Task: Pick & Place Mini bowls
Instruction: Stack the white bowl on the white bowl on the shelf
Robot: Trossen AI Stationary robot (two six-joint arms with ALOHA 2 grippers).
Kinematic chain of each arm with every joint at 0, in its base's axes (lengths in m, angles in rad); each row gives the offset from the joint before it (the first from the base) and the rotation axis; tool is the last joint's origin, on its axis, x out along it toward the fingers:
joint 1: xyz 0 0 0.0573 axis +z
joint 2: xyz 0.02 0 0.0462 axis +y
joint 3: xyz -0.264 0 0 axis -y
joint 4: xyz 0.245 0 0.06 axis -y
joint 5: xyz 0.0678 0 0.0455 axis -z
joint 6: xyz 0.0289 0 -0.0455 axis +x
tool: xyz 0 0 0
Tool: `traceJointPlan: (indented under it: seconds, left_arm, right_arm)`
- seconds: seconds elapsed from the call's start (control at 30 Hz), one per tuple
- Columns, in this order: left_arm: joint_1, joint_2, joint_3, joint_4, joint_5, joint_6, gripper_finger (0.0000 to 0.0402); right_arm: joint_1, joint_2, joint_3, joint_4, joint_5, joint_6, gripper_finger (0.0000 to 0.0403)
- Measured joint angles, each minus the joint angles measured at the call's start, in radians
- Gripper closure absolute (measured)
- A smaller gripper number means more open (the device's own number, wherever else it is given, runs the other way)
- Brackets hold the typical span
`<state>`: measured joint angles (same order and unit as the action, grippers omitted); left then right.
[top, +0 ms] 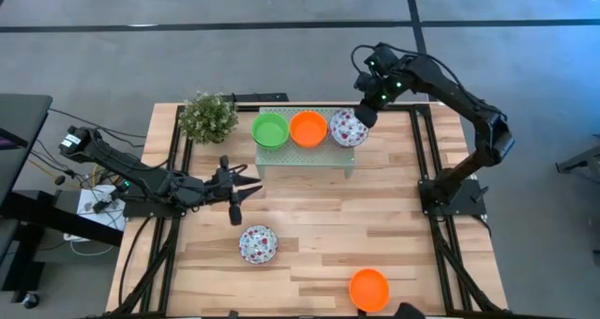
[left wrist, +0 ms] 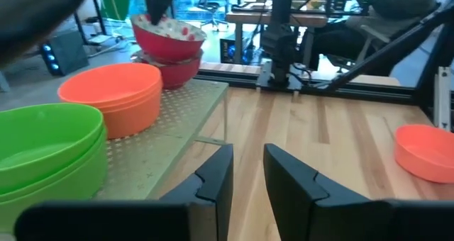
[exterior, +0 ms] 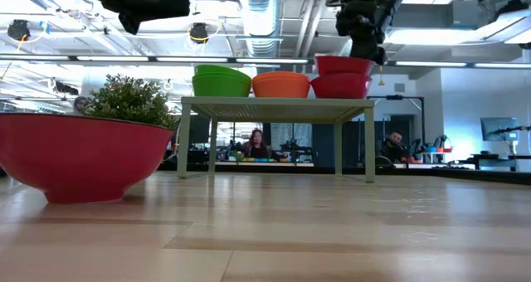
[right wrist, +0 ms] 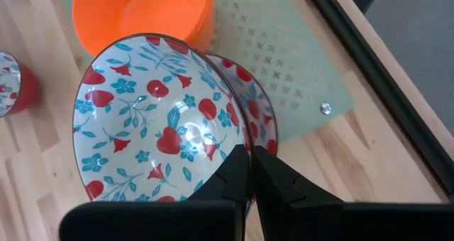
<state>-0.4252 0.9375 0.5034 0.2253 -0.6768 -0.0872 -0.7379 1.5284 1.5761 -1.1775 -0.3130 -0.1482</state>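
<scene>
At the left of the high view, the left end effector (top: pixel 234 189) hovers over the wooden tabletop (top: pixel 375 235) just below the bushy plant (top: pixel 207 116), its fingers narrowly parted and holding nothing. Below it, a floral bowl (top: pixel 258 244) sits alone on the tabletop. Along the upper centre, the pale green stand (top: pixel 305 159) carries green bowls (top: pixel 270 129), orange bowls (top: pixel 307 129) and a floral bowl on the stand (top: pixel 339 133). At the upper right, the right end effector (top: pixel 364 115) is pinched on the rim of a tilted floral bowl (right wrist: pixel 152 131) above the one on the stand. An orange bowl (top: pixel 368 289) lies at lower right.
</scene>
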Motion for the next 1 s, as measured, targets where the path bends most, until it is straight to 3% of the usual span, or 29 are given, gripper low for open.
traceJointPlan:
  seconds: [0.67,1.0]
  left_arm:
    - [0.000,0.000,0.000,0.005,0.020,0.000,0.0321]
    - [0.000,0.000,0.000,0.005,0.020,0.000,0.0321]
  right_arm:
    - [-0.007,0.110,0.002,-0.003,-0.028,-0.016,0.0393]
    - [-0.009,0.107,0.001,-0.023,-0.021,-0.019,0.0351]
